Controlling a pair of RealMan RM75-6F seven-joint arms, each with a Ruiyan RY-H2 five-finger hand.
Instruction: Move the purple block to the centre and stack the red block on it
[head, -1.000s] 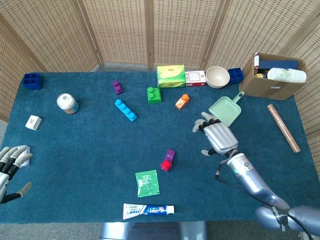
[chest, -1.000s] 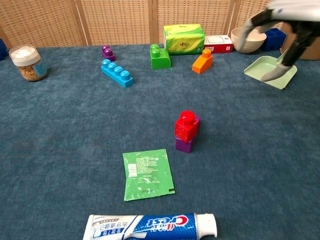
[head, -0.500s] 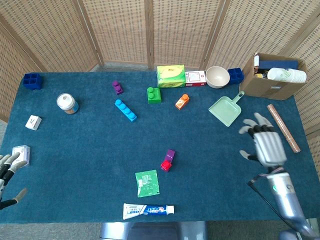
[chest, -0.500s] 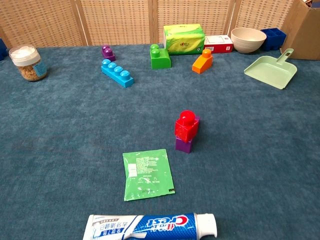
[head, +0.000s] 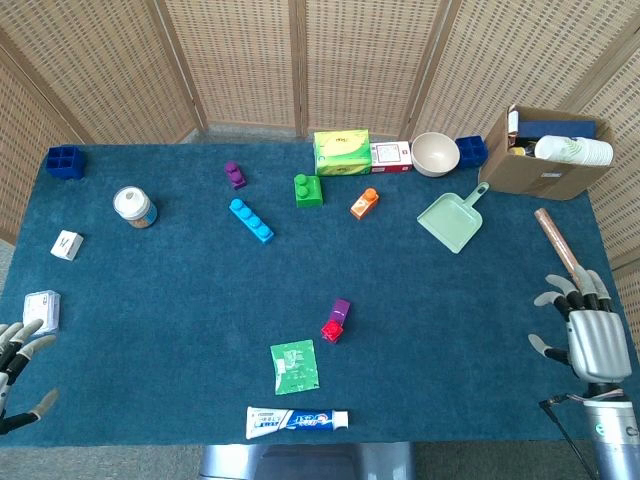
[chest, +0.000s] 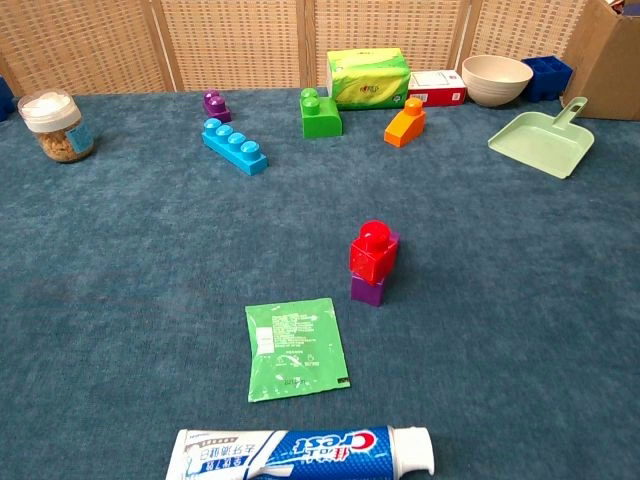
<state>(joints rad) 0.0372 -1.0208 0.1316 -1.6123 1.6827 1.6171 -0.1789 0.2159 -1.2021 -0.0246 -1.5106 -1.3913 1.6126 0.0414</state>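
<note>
Resting apart from the work, both hands sit at the near corners of the table.
Toothpaste: lies along the near edge, nearest of all.
Left hand: at the near left corner, fingers spread and holding nothing; hardly moved over the last second.
Right hand: at the near right corner, fingers released and apart, empty. A second ago it hovered far beyond and right of the stack, near the dustpan; it has since drawn back and right, and has left the chest view.
Green packet: flat, just near and left of the stack.
Purple block: stands near the table's centre, just beyond the packet.
Red block: sits on the purple block, set a little off square; it has not shifted while the hand withdrew.
Meaning: the stack stands with no hand touching it, so the task looks done; the retreat reads as a return to rest.
Dustpan: far right, well apart from the stack.
Spare blocks: the blue block, green block and orange block lie far back, untouched.
</note>
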